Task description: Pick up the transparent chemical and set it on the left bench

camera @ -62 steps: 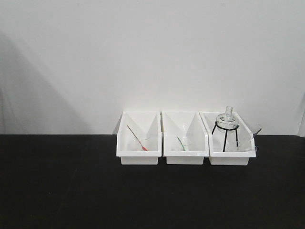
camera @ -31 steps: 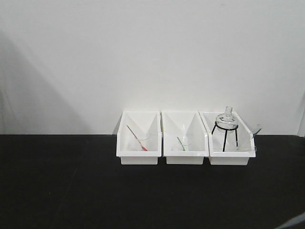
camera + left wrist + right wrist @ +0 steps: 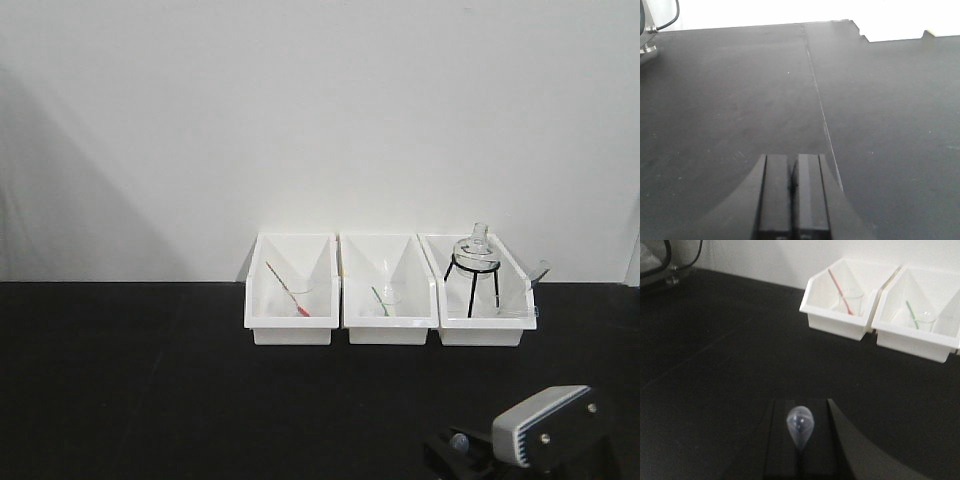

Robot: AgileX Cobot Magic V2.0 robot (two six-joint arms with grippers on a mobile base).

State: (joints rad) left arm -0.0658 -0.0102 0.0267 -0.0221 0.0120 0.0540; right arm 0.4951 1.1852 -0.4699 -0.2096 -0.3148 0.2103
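Three white bins stand in a row at the back of the black bench (image 3: 120,380). The right bin (image 3: 480,336) holds a glass flask on a black tripod (image 3: 476,252) and a low clear beaker (image 3: 514,309), the colourless glassware here. My right gripper (image 3: 436,456) shows at the bottom right, far in front of the bins. In the right wrist view its fingers (image 3: 782,440) are together, with a small bluish translucent bulb (image 3: 800,426) on their seam. My left gripper (image 3: 792,157) is shut and empty over bare bench.
The left bin (image 3: 290,332) holds a beaker with a red rod (image 3: 297,300). The middle bin (image 3: 390,333) holds a beaker with a green rod (image 3: 384,299). A white wall rises right behind the bins. A seam (image 3: 817,95) runs along the benchtop.
The right arm has come up into the front view at the bottom right, where only a pale sliver of it showed a second ago. The bins and glassware have not moved.
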